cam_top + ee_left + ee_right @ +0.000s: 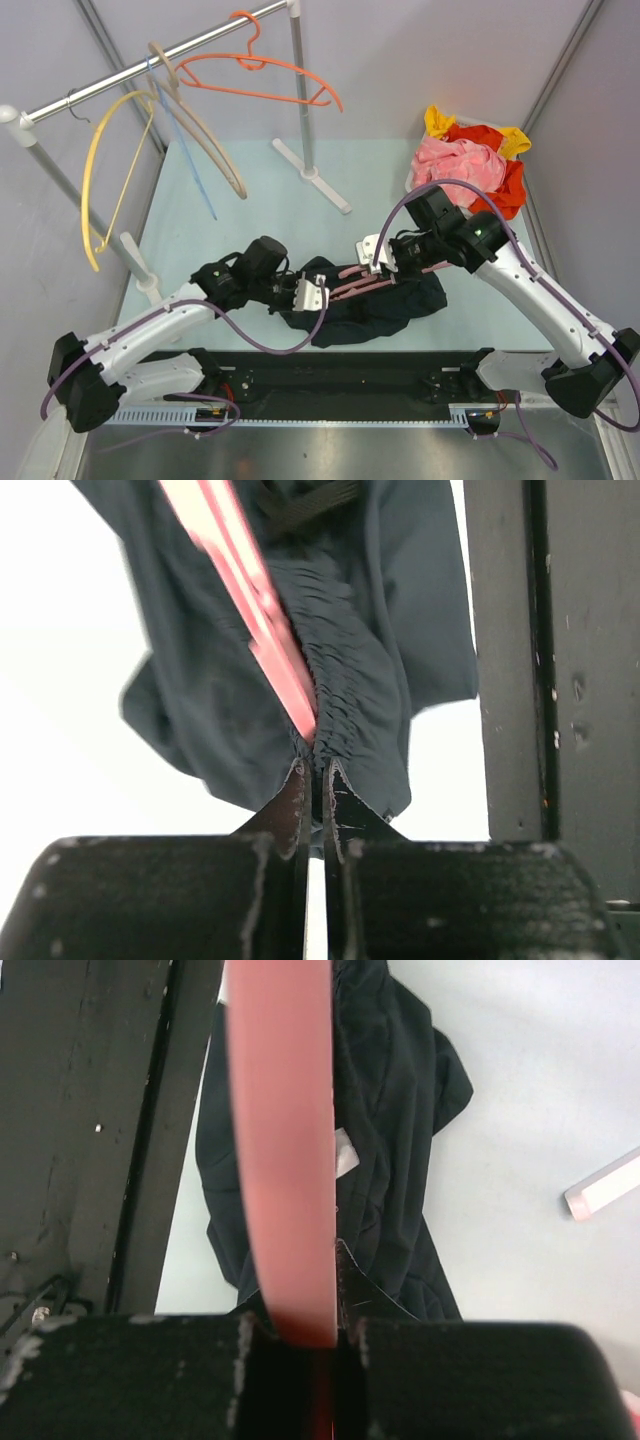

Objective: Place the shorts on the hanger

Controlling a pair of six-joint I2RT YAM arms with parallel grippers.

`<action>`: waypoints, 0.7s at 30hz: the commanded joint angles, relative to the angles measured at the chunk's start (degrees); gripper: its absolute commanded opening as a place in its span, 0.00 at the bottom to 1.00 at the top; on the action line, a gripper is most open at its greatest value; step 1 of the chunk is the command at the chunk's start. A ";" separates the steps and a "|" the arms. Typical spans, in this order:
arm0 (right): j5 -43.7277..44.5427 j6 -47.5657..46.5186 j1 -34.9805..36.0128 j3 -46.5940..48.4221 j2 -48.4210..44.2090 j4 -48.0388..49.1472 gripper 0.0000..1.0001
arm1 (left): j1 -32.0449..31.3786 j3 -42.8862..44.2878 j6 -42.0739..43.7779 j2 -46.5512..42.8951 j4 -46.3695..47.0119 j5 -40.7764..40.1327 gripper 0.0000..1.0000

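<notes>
I am pinching the waistband of the shorts (385, 305) in my closed left gripper (312, 293) and clamping the hanger (350, 283) in my right gripper (376, 256), low at the front of the tabletop (250, 200), judging the draping barely half done.

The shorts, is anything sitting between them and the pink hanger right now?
Nothing visible does. The left fingers pinch the shorts at the waistband, the right fingers grip the hanger, and its bar lies right against the fabric.
</notes>
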 commanded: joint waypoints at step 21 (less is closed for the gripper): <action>-15.04 13.87 -1.63 -12.91 -3.48 27.53 0.00 | 3.63 13.85 -9.35 -2.13 -6.39 6.51 0.61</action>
